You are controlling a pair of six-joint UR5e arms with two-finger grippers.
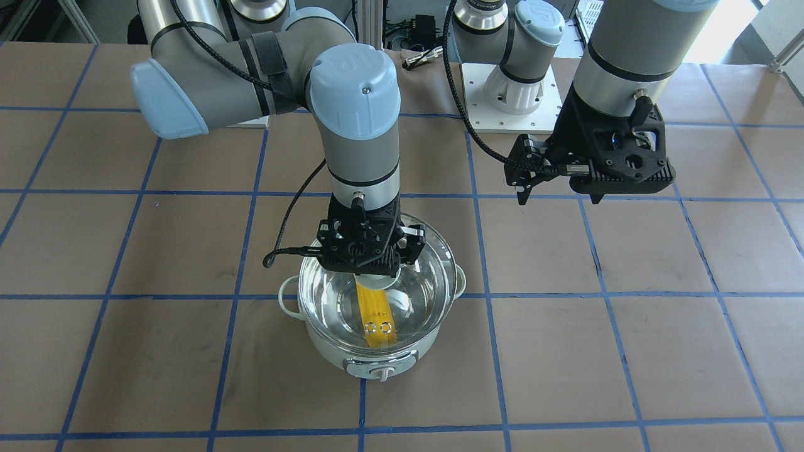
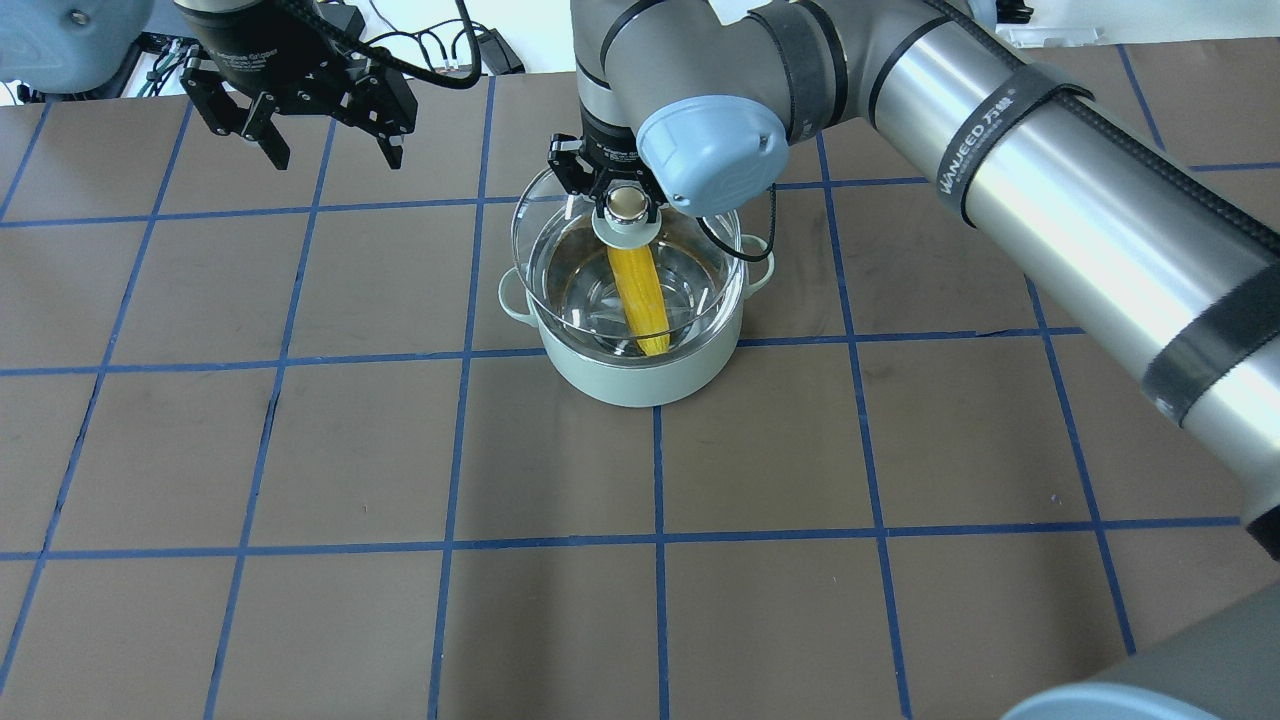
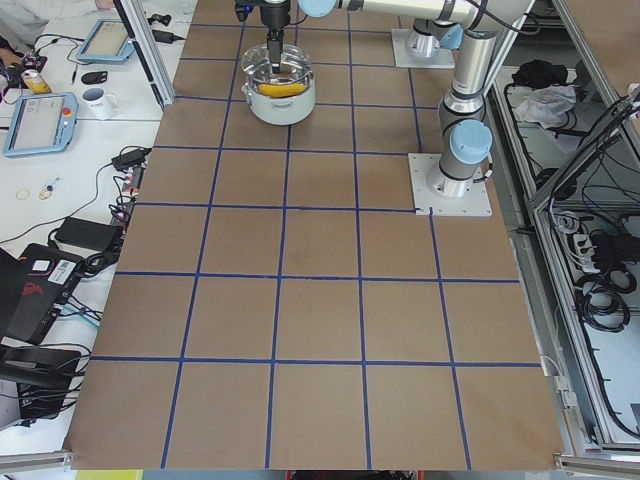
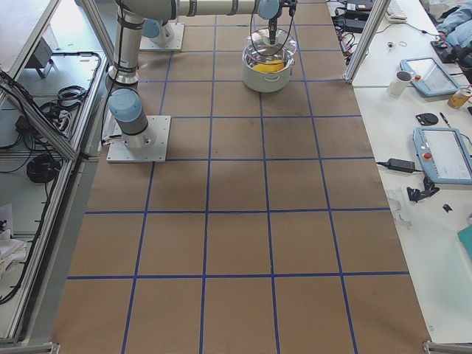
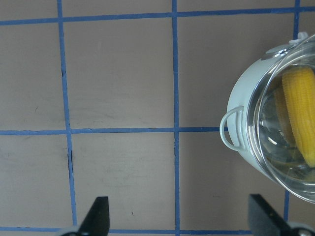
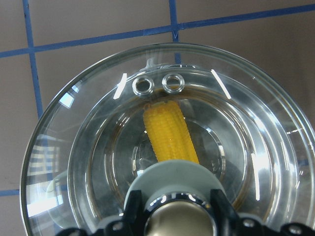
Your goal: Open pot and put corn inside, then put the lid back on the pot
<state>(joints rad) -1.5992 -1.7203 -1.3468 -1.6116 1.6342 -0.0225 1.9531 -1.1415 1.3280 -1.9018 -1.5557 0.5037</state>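
The right gripper, fingers clamped on the lid, holds it just above the pot (corn inside); the left gripper has its fingers apart.

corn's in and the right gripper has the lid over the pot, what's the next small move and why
Probably ease the right gripper straight down. It grips the lid by its knob, and the lid looks raised above the rim of the pot, not seated. The corn already lies inside. The left gripper is open, off to the side.
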